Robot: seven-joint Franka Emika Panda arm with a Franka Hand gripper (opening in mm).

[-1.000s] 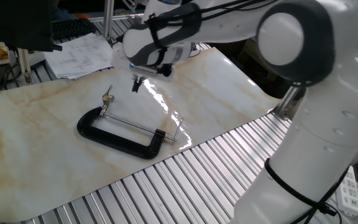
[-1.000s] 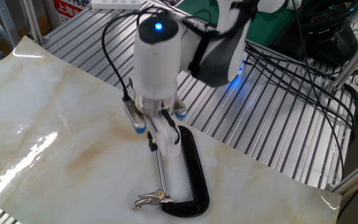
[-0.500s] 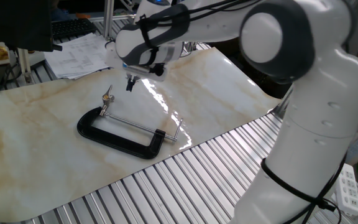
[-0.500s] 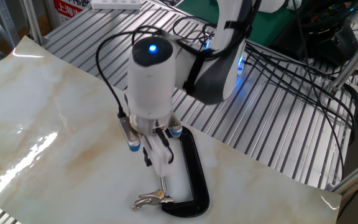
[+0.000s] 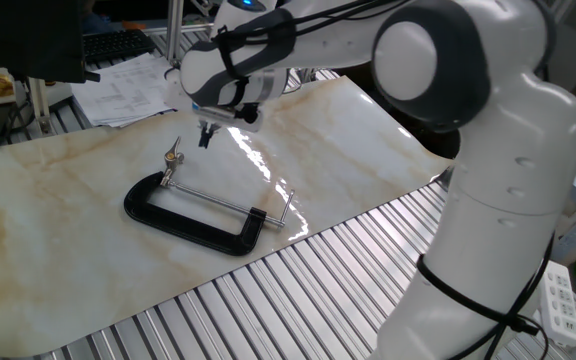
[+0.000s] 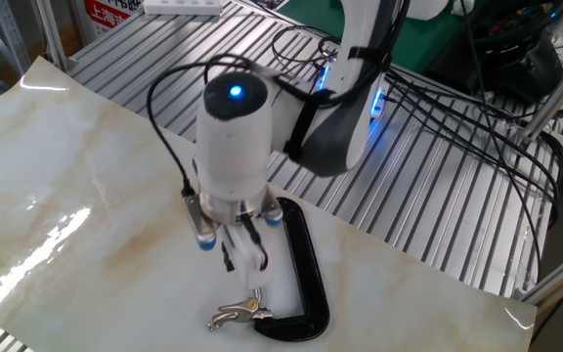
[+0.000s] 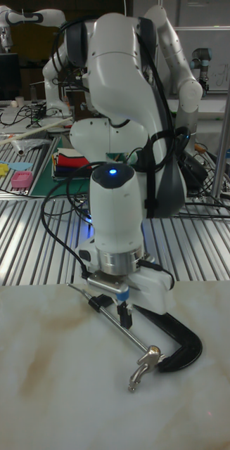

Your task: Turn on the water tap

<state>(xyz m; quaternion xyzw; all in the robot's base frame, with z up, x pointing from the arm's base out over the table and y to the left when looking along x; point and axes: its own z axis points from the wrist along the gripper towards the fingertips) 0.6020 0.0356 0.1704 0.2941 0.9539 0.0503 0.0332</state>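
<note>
The water tap [image 5: 173, 155] is a small silver-and-brass fitting with a lever at the far-left end of the thin screw rod [image 5: 218, 203] of a black C-clamp [image 5: 183, 228] lying flat on the marble sheet. It also shows as tap [image 6: 238, 313] and tap [image 7: 144, 365]. My gripper [image 5: 205, 135] hangs point-down just right of the tap, a little above the sheet and apart from it. In the other fixed view the gripper [image 6: 235, 258] stands over the rod, short of the tap. Its fingers are close together, shut on nothing. The gripper [image 7: 123, 313] hovers over the rod near the tap.
The marble sheet [image 5: 58, 200] lies on a slatted aluminium table [image 5: 268, 300]. Papers [image 5: 128, 85] and a keyboard [image 5: 118, 42] sit beyond its far edge. Cables [image 6: 457, 88] run at the back. The clamp's plain crossbar pin [image 5: 290, 205] sticks out at the rod's other end.
My gripper has travelled along the screw rod toward the tap end and a little lower. The clamp and tap have not moved.
</note>
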